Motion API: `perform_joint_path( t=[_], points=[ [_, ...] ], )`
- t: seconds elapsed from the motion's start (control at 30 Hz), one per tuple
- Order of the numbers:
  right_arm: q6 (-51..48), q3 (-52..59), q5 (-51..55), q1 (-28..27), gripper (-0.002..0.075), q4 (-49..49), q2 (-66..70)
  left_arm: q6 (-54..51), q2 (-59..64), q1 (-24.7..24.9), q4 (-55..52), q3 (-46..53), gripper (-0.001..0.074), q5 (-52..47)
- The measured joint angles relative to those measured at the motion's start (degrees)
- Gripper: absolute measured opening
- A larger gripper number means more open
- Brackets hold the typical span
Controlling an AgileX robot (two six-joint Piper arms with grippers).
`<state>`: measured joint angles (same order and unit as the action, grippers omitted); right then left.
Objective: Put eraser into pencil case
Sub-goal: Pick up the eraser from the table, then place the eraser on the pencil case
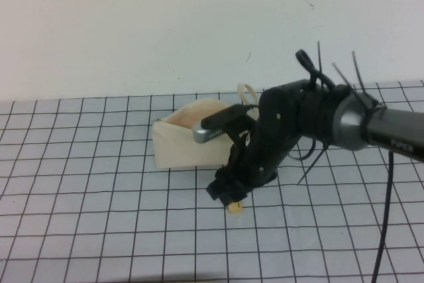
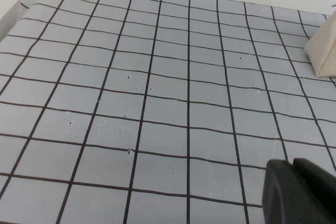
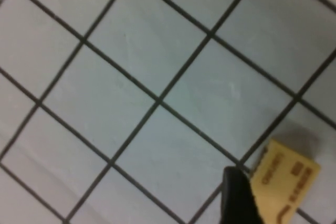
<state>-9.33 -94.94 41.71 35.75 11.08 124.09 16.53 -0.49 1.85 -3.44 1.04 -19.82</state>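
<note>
Eraser (image 1: 235,208) flat on the gridded bench (image 1: 99,230), directly under the tip of right gripper (image 1: 228,198), on the robot's side of pencil case (image 1: 189,140) and near it. Case stands w/ mouth gaping upward, loop strap (image 1: 248,94) at its far right end, partly behind the arm.

In right wrist view, eraser (image 3: 286,182) lies just beside one dark fingertip (image 3: 236,195), printed face up, edges skewed to the grid lines; touching or a hair apart, can't tell. Other finger not seen, so opening width and any grip on eraser: can't tell.

Left gripper (image 2: 302,192) only a dark corner in left wrist view, over bare bench, well apart from eraser; case corner (image 2: 323,51) at far edge there. Fingers' state: can't tell.

Right arm far nearer; judged the working arm, grasp stage not confirmed done.
</note>
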Motion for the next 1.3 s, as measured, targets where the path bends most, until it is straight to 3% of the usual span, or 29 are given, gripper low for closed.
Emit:
perform_joint_path(
  t=[0.23,0.4,0.67,0.9,1.07,1.23,1.3],
  points=[
    [0.3,0.0,-0.2,0.0,0.0322,1.8,2.6,0.0,0.0,0.0,0.0,0.0,-0.0001,0.0],
    [0.3,-0.1,0.1,0.0,0.0206,1.8,2.7,0.0,0.0,0.0,0.0,0.0,-0.0001,0.0],
    [-1.7,-8.0,11.6,0.0,0.0204,3.8,2.9,0.0,0.0,0.0,0.0,0.0,-0.0001,0.0],
    [-6.4,-25.7,22.0,0.0,0.0204,9.7,2.9,0.0,0.0,0.0,0.0,0.0,-0.0001,0.0],
    [-11.7,-34.8,20.3,0.0,0.0204,8.5,2.9,0.0,0.0,0.0,0.0,0.0,-0.0001,0.0],
    [-12.7,-35.6,15.6,0.0,0.0206,4.0,3.2,0.0,0.0,0.0,0.0,0.0,-0.0001,0.0],
    [-12.7,-35.6,14.1,0.0,0.0253,1.8,3.7,0.0,0.0,0.0,0.0,0.0,-0.0001,0.0]
  ],
)
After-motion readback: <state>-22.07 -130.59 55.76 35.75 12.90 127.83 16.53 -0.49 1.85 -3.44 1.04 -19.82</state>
